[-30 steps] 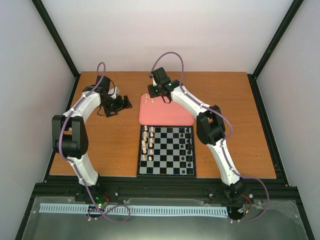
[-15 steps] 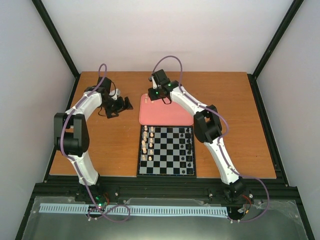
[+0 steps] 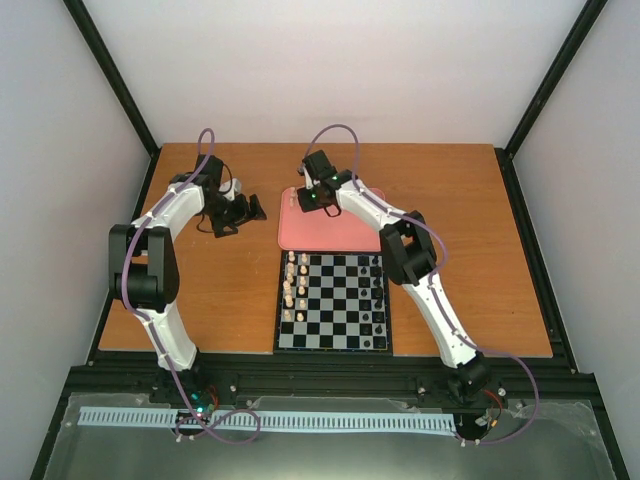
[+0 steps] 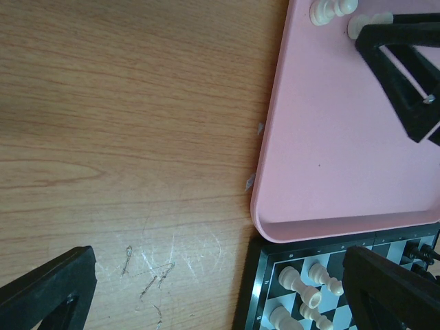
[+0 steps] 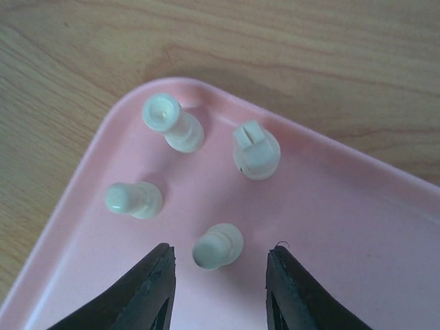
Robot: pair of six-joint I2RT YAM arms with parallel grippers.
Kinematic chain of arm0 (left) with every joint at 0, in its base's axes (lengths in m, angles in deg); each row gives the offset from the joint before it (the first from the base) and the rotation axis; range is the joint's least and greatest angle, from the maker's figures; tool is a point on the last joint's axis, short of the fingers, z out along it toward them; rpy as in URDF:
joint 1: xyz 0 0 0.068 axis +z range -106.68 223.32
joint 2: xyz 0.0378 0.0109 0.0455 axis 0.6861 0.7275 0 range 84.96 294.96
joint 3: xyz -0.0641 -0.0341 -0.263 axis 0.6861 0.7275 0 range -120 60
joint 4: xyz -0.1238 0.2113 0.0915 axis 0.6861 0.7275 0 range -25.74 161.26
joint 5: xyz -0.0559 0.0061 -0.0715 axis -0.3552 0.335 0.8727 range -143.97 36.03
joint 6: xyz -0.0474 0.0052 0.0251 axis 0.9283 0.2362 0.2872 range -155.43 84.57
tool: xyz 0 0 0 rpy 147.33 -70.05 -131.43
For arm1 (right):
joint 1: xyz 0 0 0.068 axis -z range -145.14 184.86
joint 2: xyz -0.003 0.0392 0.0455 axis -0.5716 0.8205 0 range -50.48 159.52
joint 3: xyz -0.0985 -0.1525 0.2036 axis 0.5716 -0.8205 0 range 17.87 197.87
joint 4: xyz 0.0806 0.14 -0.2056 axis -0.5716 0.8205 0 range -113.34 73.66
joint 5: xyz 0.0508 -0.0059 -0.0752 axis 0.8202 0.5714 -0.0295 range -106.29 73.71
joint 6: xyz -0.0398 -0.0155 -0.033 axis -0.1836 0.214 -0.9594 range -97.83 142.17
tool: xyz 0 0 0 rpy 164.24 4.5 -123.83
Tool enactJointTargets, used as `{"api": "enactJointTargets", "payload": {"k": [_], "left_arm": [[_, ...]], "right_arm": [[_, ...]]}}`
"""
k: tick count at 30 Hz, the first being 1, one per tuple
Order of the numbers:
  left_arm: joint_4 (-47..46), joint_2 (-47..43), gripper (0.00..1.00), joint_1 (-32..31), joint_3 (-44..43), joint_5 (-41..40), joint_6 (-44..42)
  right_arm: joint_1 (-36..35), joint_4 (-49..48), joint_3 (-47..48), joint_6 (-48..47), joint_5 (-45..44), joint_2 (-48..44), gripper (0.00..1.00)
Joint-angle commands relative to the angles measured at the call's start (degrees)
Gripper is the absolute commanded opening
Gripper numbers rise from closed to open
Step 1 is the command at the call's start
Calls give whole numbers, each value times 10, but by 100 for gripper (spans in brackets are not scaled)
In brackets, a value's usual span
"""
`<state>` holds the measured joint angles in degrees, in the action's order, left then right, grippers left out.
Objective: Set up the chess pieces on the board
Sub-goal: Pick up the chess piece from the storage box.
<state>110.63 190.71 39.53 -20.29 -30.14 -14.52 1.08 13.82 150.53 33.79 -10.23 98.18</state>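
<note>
Right fingers (image 5: 155, 289) apart, straddling a pawn (image 5: 218, 246) in the tray (image 5: 357, 227) corner, not touching; three more pieces (image 5: 256, 150) just beside. Likely light, hard, slick, tippy: pinch mid-stem, squarely. Left fingers (image 4: 48, 292) apart too, by the board (image 4: 256, 289).

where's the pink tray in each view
Top external: pink tray in the centre, just beyond the board.
Left wrist: upper right, above the board's corner.
Right wrist: fills the lower frame.
Shared landmark: cream chess pieces in its corner, both wrist views.
</note>
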Motion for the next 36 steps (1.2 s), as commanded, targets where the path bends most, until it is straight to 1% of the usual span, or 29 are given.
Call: {"api": "enactJointTargets", "payload": {"k": [1,6,15,19,25,27,31,36], "left_arm": [[-3,2,100,2,-5,7,-7],[-4,4,100,2,-4,7,-7],[-4,7,100,3,-4,8,-7],[-4,9,100,3,-2,8,-7],[-4,13,100,2,-3,9,-8],[-5,15,100,2,-4,10,-6],[-5,18,100,2,-6,11,-6],[-4,20,100,2,-8,10,-7]], "right_arm": [[0,6,20,2,-7,16,38],[0,0,22,1,-16,21,38],[0,-8,44,0,-5,40,37],[1,-10,56,3,-13,50,30],[1,1,63,1,-12,56,25],[1,1,62,1,-12,57,20],[1,1,62,-3,-16,55,7],[1,6,58,-17,-23,34,3]]}}
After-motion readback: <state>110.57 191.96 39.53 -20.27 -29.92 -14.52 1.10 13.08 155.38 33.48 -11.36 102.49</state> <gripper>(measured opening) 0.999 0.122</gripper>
